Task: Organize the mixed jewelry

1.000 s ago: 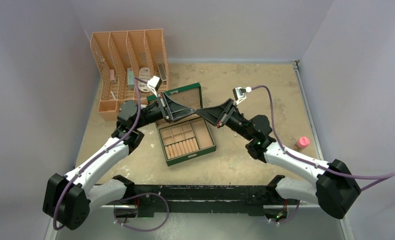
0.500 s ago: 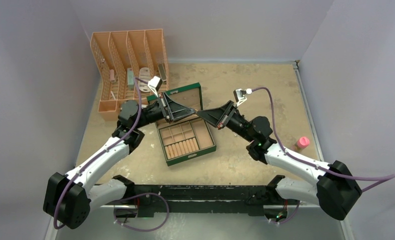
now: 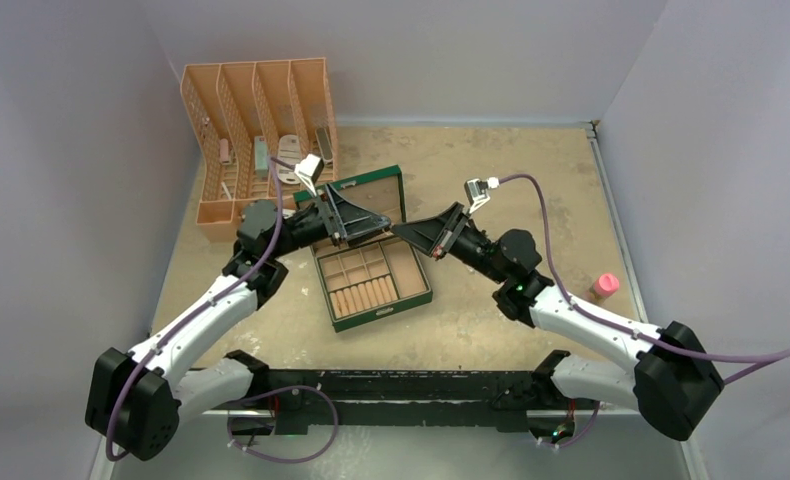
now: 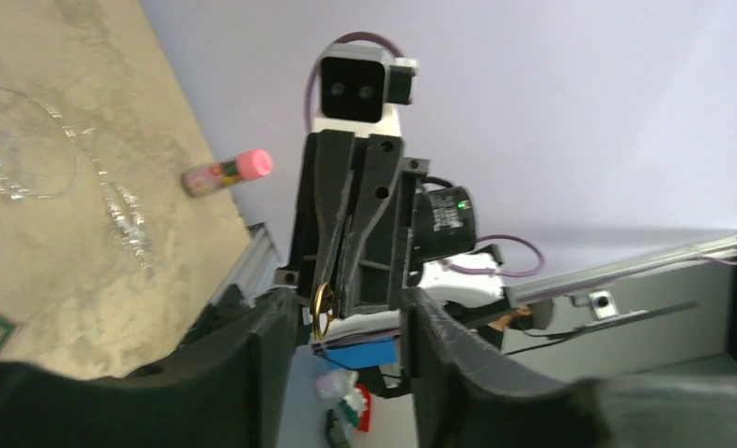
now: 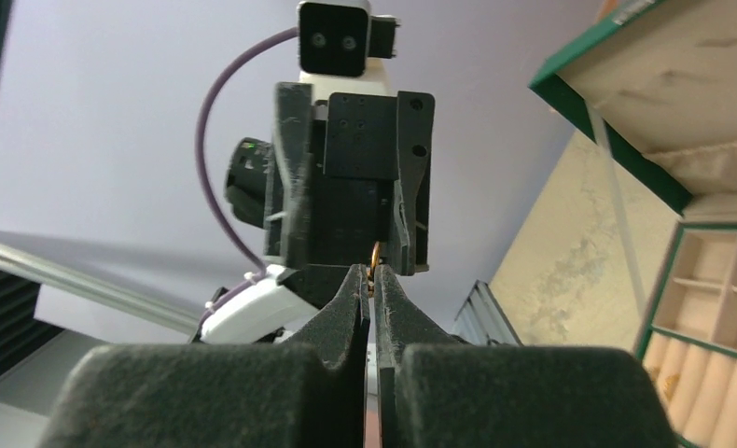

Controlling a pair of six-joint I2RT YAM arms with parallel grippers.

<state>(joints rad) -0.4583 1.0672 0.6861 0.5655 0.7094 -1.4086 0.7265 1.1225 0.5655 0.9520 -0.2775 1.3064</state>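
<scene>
Carefully: the right claw (image 5: 369, 280) pinches a gold ring (image 4: 323, 313); the left claw (image 4: 348, 313), gaping open just opposite, has just let go of it.

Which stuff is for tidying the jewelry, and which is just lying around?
For the job: gold ring in the right pincer, wire hoop, silvery chain, green jewelry box.
Just lying about: pink-capped bottle, orange rack.
</scene>
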